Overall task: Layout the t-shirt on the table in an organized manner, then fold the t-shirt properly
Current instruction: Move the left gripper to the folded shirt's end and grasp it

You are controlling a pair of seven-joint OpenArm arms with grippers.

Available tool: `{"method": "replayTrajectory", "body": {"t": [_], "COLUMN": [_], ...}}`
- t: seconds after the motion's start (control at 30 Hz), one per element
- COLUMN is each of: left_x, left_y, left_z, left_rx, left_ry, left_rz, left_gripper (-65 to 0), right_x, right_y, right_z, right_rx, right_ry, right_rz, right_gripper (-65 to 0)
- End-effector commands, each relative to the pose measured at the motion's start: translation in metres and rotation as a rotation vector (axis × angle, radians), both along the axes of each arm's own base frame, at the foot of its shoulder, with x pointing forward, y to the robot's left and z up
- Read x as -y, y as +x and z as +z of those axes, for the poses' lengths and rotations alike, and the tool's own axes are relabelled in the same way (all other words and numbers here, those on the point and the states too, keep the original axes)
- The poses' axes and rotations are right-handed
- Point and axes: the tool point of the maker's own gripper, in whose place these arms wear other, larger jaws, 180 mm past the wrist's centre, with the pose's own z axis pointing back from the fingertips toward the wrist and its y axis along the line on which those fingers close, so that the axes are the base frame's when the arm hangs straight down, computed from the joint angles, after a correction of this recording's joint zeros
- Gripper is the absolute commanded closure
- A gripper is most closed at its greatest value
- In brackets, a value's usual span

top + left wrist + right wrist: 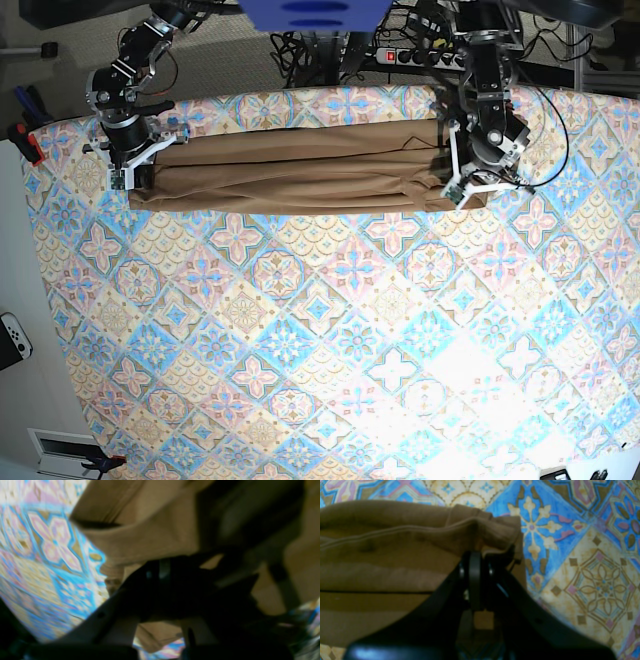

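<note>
The t-shirt [300,172] is seen folded into a long narrow band across the far part of the table [330,340], stretched between the two grippers. The right gripper [476,555] is closed on the t-shirt [395,555]: a bunched hem corner is pinched at its fingertips, with patterned table [582,555] cloth just beyond and beside it. The left gripper [175,565] is recorded at the opposite end of the band; the left wrist view is blurred and dark, tan fabric [150,530] lies right against the fingers, but a grip cannot be told. Table pattern [50,567] is visible beside this gripper.
</note>
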Motion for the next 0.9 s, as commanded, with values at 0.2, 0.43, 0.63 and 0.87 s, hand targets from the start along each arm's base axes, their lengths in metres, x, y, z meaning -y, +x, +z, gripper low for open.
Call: {"method": "replayTrajectory", "body": {"t": [0.2, 0.43, 0.63, 0.87], "left_x": [-0.018, -0.012, -0.026, -0.038], "left_y": [0.001, 0.000, -0.002, -0.008], "left_z": [0.036, 0.049, 0.060, 0.072], "left_rx": [0.131, 0.226, 0.323, 0.403], "left_ry": [-0.015, -0.179, -0.332, -0.443], "left_rz": [0.185, 0.252, 0.372, 0.439], "left_gripper": [-26.6, -33.6, -38.9, -43.2], "right_x": [-0.001, -0.006, -0.007, -0.007], "right_y": [-0.007, -0.015, -0.015, -0.016], "right_z": [-0.010, -0.027, -0.029, -0.029], "right_rx": [-0.055, -0.096, -0.099, -0.101], "right_ry": [-0.005, 0.034, 0.038, 0.038], "right_rz": [0.011, 0.008, 0.008, 0.008], "right_gripper": [0.0, 0.0, 0.0, 0.0]}}
